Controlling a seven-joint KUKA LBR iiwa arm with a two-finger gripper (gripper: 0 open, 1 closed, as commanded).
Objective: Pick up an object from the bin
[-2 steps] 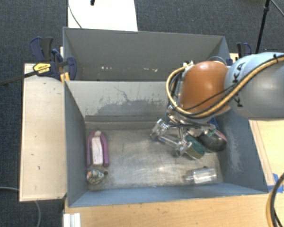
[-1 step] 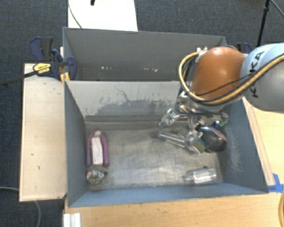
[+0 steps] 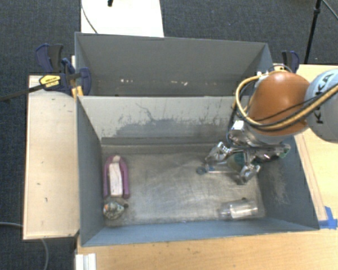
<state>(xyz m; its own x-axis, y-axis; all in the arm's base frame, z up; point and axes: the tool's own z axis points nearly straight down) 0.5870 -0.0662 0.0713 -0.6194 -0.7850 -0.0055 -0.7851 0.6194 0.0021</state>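
Two steel fingers wide apart on gripper, clear cylindrical jar nearby.

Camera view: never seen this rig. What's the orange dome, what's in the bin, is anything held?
One camera looks down, slightly from one side, on a grey metal bin. The orange dome is a cover on the wrist of a robot arm that reaches in from the right. Its gripper is low over the floor's right part. On the floor lie a purple-and-pink bottle-like thing at the left, a small round thing beside it, and a clear plastic thing front right. I cannot tell whether anything is held.
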